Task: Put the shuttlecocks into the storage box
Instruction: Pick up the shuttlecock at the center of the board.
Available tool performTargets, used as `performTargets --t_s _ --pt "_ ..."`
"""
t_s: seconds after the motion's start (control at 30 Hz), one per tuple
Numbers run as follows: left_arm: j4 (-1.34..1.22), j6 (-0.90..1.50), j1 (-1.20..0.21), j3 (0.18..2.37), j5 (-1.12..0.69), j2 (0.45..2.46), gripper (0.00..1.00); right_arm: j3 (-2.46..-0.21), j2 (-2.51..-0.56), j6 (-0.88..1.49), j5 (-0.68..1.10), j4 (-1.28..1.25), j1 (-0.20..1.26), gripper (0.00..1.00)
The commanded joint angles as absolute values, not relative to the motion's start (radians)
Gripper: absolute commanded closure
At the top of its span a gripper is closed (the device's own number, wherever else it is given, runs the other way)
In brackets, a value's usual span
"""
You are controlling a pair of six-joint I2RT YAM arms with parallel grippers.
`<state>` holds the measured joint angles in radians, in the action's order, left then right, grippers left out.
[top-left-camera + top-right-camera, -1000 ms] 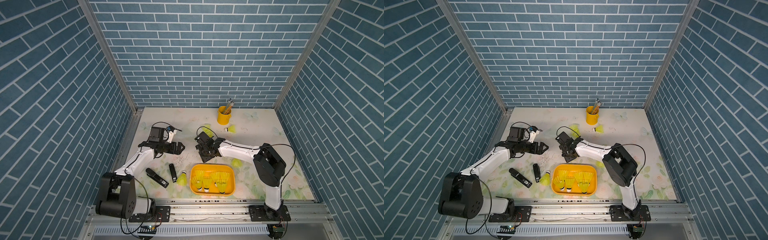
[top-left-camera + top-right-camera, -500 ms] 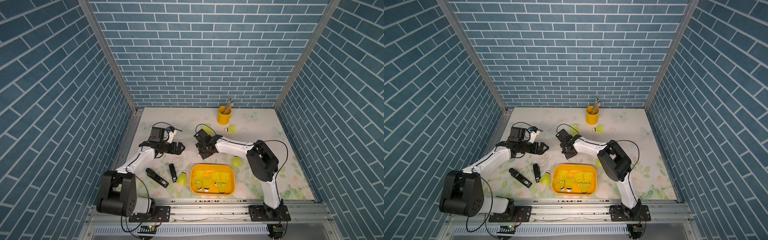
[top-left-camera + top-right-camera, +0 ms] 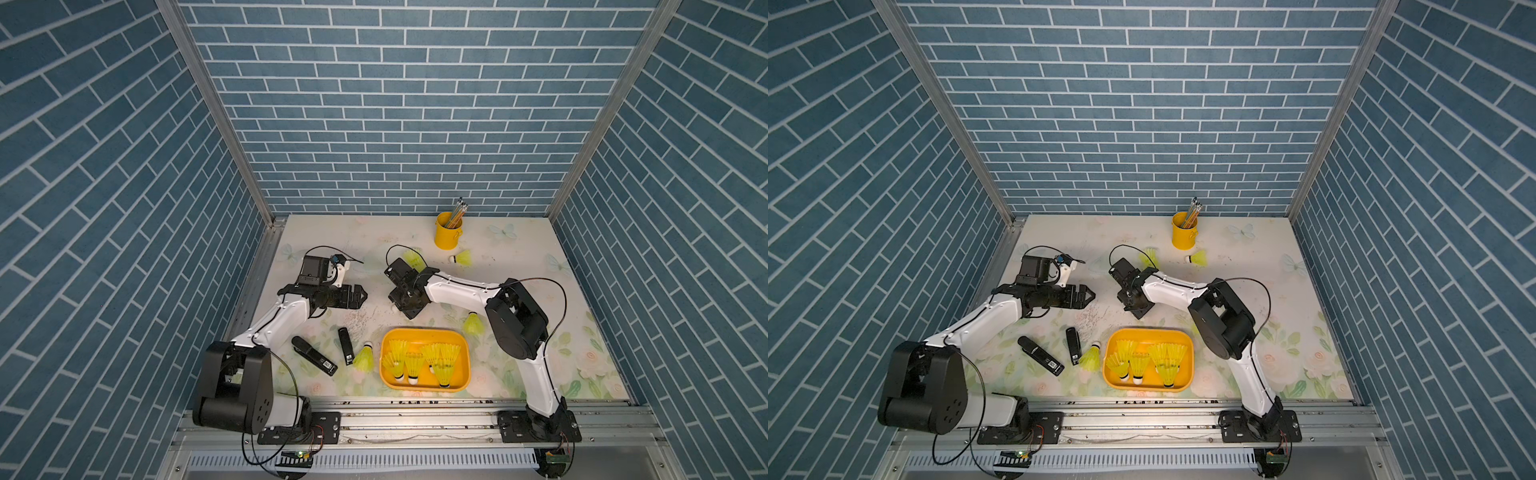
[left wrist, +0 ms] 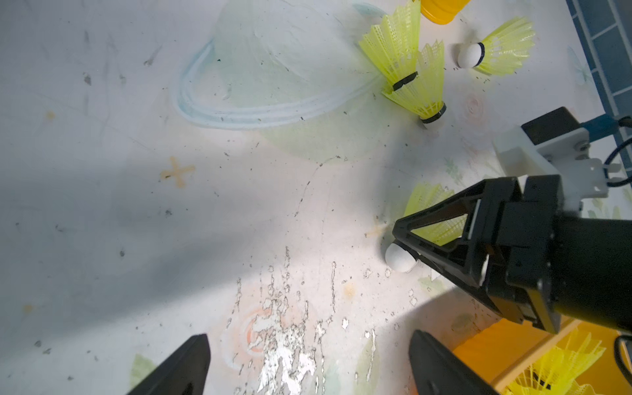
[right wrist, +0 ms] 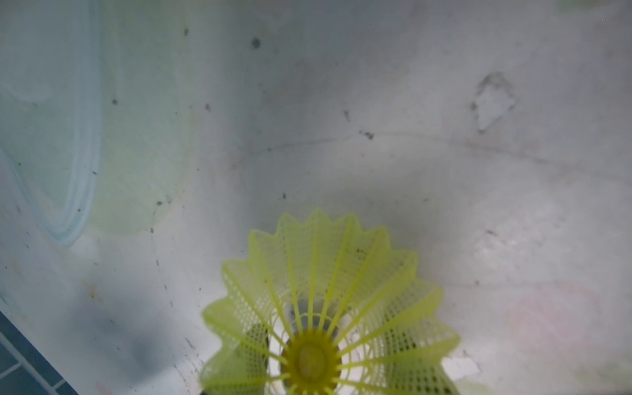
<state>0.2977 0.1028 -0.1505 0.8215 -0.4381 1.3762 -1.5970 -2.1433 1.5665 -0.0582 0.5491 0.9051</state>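
The orange-yellow storage box (image 3: 424,334) sits at the front middle with several neon shuttlecocks (image 3: 415,361) lying in it. My right gripper (image 3: 409,311) points down at the mat just behind the box, closing on a shuttlecock (image 4: 431,219). That shuttlecock's white tip (image 4: 398,257) pokes out past the fingers, and its skirt (image 5: 325,301) fills the lower middle of the right wrist view. Loose shuttlecocks lie left of the box (image 3: 363,357), right of it (image 3: 473,324), by the cup (image 3: 463,258) and behind the right wrist (image 3: 413,259). My left gripper (image 3: 361,296) hovers open and empty to the left.
A yellow pencil cup (image 3: 448,235) stands at the back. Two black staplers (image 3: 313,361) (image 3: 344,351) lie front left, next to the loose shuttlecock. Blue brick walls close in the mat on three sides, and a metal rail runs along the front.
The right arm has swung left, and its jaws have narrowed onto the shuttlecock. The left arm has stayed put.
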Motion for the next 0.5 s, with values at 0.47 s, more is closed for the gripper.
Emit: performTargets --t_s 0.47 --pt "0.276 0.198 -0.143 0.733 -0.404 1.276 0.04 -1.627 -2.224 1.489 -0.031 0.598 0.936 0.55"
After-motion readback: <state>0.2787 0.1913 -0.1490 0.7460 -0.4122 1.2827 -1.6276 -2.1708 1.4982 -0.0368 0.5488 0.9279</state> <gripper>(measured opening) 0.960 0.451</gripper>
